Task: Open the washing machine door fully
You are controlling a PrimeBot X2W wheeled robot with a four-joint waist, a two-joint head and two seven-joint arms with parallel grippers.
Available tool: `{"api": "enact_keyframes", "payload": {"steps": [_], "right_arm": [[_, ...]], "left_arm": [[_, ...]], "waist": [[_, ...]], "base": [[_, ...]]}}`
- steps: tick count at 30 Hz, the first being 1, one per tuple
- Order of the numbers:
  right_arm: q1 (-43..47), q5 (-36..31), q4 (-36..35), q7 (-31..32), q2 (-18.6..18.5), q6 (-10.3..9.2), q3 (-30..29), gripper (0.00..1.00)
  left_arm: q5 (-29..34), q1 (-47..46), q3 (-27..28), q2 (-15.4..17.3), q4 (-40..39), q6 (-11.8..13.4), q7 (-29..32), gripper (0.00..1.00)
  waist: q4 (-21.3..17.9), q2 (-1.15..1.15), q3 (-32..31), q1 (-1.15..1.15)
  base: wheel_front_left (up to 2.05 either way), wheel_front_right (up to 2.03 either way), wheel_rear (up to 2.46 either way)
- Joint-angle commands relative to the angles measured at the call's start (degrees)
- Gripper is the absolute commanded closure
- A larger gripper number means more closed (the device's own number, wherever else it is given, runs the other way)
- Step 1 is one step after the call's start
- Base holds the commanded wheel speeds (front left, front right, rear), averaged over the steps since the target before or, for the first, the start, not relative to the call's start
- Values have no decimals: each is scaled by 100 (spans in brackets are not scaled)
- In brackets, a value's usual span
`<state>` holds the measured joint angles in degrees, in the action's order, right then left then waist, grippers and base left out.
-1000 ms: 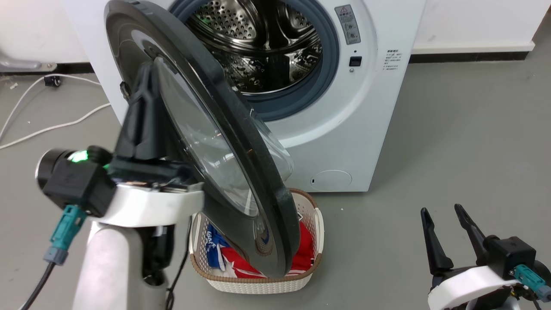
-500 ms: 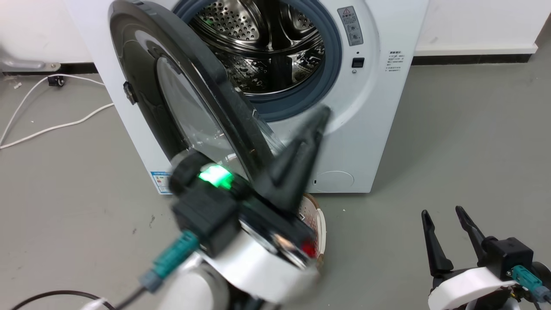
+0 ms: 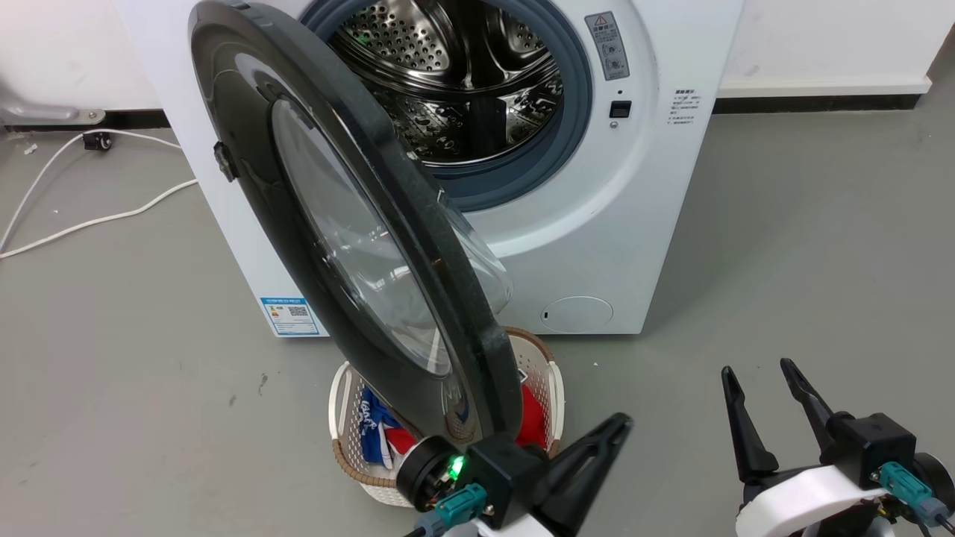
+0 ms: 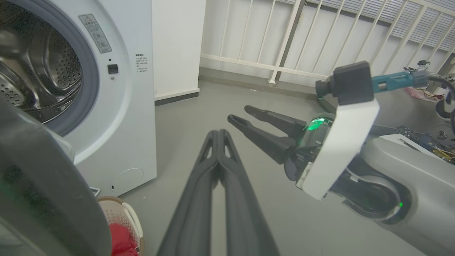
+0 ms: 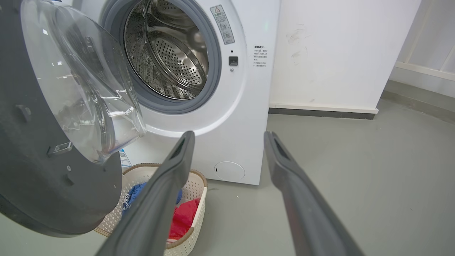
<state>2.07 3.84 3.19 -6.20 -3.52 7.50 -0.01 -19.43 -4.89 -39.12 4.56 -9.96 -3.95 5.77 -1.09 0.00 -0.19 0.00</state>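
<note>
In front of the white washing machine (image 3: 597,224), the washing machine door (image 3: 358,246) stands swung well out on its hinge at my left. Its black rim is almost edge-on to my head camera, and its glass bowl bulges toward the bared steel drum (image 3: 462,82). The door's angle looks much as it did a second ago; the slight shift of the whole picture is my head moving. Its lower edge shows in front of the white laundry basket (image 3: 553,388) of red and blue clothes.

What changes is my left gripper (image 3: 618,426). A second ago it was up at the door's outer face; now it sits low and clear of the door, fingers pressed together on nothing. My right gripper (image 3: 757,367) idles, spread. I judge the push finished, though the door may swing further.
</note>
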Motion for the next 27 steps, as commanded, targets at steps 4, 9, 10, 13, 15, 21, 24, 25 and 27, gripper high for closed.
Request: {"api": "enact_keyframes", "payload": {"steps": [4, 9, 10, 13, 15, 21, 24, 25, 27], "right_arm": [[6, -48, -57, 13, 22, -1, 22, 0], [12, -39, -82, 39, 24, -1, 20, 0], [14, -41, -85, 42, 25, -1, 27, 0], [13, -44, -99, 39, 26, -1, 38, 0], [5, -45, -112, 39, 27, -1, 34, 0], [-58, -35, -119, 33, 24, -1, 52, 0], [-72, -57, -96, 15, 23, -1, 19, 0], [-73, -64, -82, 12, 23, -1, 13, 0], [-76, -64, -68, 0, 26, -1, 1, 0]], "left_arm": [[105, -108, 111, -13, 485, 130, -289, 100], [106, -372, 337, -82, 1055, 376, -686, 100], [97, -436, 384, -92, 1155, 433, -754, 100], [32, -605, 512, -113, 1427, 577, -892, 100], [-19, -692, 577, -125, 1570, 646, -969, 100], [-126, -864, 705, -115, 1825, 753, -1080, 100], [-140, -833, 730, -83, 1853, 789, -1101, 100], [-160, -786, 747, -69, 1856, 813, -1080, 100], [-159, -709, 760, -19, 1819, 851, -1056, 100]], "waist": [[-50, 0, -5, 0], [-110, 0, 5, 0], [-122, 0, 5, 0], [-152, 0, 16, 0], [-163, 0, 34, 0], [-158, 0, 113, 0], [-122, 0, 136, 0], [-110, 0, 133, 0], [-68, 0, 126, 0]], "base": [[0, 0, 0], [0, 0, 0], [0, 0, 0], [0, 0, 0], [0, 0, 0], [0, 0, 0], [0, 0, 0], [0, 0, 0], [0, 0, 0]]}}
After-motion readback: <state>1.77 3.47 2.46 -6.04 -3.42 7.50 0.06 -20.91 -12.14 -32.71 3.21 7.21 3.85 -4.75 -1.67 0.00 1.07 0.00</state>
